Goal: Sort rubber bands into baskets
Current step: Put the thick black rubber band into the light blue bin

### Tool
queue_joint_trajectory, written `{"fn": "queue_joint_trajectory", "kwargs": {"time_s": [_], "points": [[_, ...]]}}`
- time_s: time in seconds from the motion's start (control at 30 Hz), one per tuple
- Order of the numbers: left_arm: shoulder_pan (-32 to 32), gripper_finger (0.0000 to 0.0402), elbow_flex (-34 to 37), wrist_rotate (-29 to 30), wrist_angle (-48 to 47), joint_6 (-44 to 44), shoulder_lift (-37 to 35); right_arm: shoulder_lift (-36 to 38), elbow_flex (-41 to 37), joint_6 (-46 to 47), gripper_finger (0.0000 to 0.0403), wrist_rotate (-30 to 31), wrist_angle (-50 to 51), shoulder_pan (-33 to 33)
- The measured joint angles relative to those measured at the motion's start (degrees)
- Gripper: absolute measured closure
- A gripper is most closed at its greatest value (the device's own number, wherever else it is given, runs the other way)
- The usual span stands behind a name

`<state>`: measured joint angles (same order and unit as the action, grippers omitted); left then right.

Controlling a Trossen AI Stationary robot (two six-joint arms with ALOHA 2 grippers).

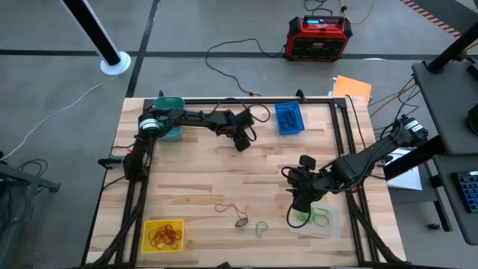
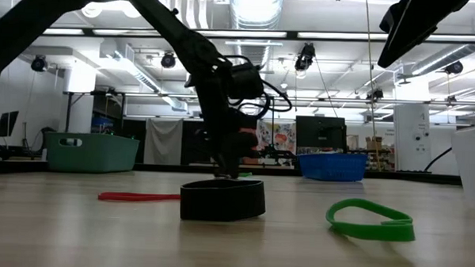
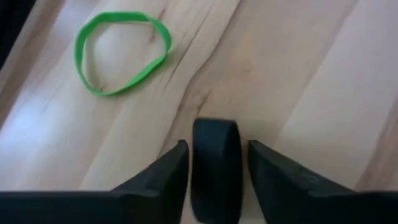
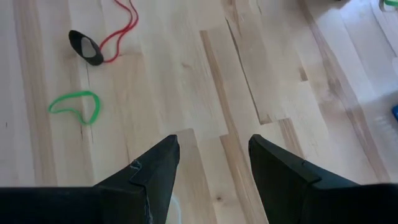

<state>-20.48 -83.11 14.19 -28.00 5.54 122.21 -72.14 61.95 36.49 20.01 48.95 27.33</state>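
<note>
My left gripper (image 1: pixel 243 142) (image 3: pixel 216 148) points down at the far middle of the table, open. Its fingers stand on either side of a black rubber band (image 3: pixel 216 168) that lies on the wood, with narrow gaps showing. A green band (image 3: pixel 121 53) lies just beyond it. My right gripper (image 1: pixel 301 200) (image 4: pixel 214 143) hangs open and empty above the table beside the clear basket (image 1: pixel 332 224), which holds green bands. A red band (image 1: pixel 228 208), another black band (image 1: pixel 241 221) and a green band (image 1: pixel 261 228) lie near the front middle.
The teal basket (image 1: pixel 173 103) stands at the far left by my left arm and the blue basket (image 1: pixel 289 117) at the far right. At the near left, the yellow basket (image 1: pixel 149 243) holds red-orange bands. Bare wood lies in the table's middle.
</note>
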Motion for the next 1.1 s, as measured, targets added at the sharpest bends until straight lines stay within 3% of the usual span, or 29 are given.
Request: {"fn": "queue_joint_trajectory", "kwargs": {"time_s": [0.23, 0.4, 0.6, 0.8, 1.1], "points": [[0.03, 0.0388, 0.26, -0.26, -0.65, -0.07, -0.84, 0.0, -0.07, -0.02, 0.0213, 0.06, -0.02, 0.0], [0.02, 0.0398, -0.02, 1.87, -7.74, -1.6, -4.37, 0.0, -0.11, -0.03, 0.0213, 0.1, -0.24, 0.0], [-0.62, 0.04, 2.49, 3.03, -17.4, -5.66, -15.47, 0.0, -0.11, -0.36, 0.0213, 1.58, -0.45, 0.02], [-8.7, 0.0401, 9.56, 13.48, -24.67, -0.61, -31.26, -0.04, -0.62, -1.47, 0.0213, 3.32, -0.67, 0.02], [-25.85, 0.0401, 25.86, 3.82, -20.83, 4.84, -49.97, -0.07, -3.49, -7.71, 0.0213, 4.66, -7.67, 0.02]]}}
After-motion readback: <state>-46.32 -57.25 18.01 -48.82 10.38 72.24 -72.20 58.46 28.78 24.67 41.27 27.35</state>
